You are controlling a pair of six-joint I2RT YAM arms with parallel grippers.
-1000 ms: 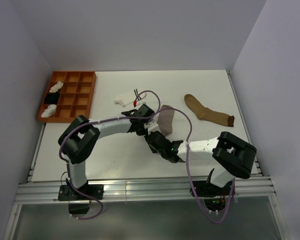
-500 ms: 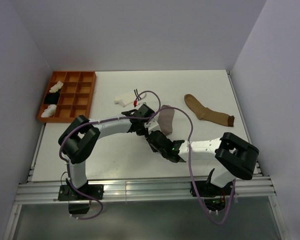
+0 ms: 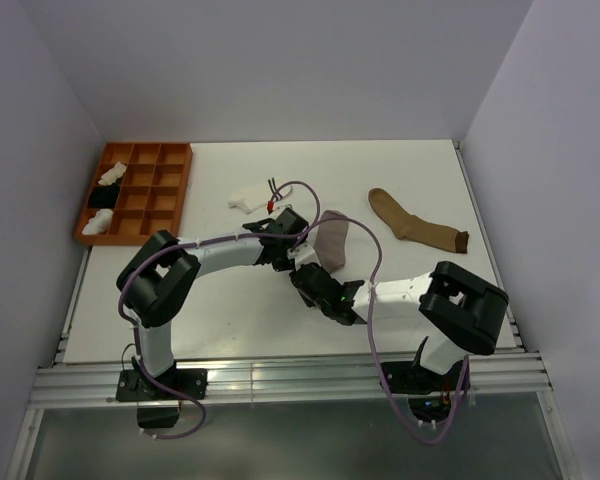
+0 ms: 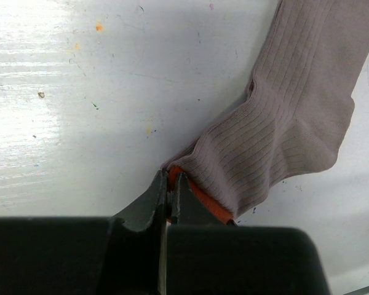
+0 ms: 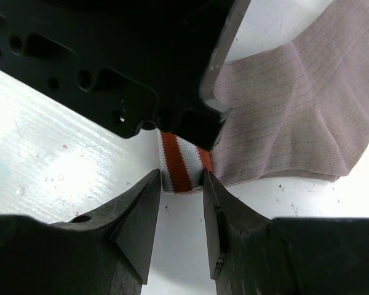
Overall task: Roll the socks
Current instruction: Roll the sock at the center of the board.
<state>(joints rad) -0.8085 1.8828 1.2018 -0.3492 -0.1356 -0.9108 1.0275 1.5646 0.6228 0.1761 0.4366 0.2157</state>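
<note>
Top view: grey sock (image 3: 332, 240) cuff end hidden under left gripper (image 3: 291, 243) & right gripper (image 3: 308, 276). Left wrist: sock cut off at top & right edges. Right wrist: left gripper body covers most of cuff, sock runs off right edge. Bundles (image 3: 111, 175) in tray (image 3: 186, 190) too small to make out.

The top external view looks down from above and behind the arm bases (image 3: 155, 385), far enough back to take in the whole bench (image 3: 230, 300). The left wrist view sits close over the left pincer (image 4: 170, 181), facing down onto the bench top and the grey sock (image 4: 295, 123). The right wrist view is nearer still, looking past the right pincer (image 5: 181, 181). All three share the sock's cuff end at mid-bench.
</note>
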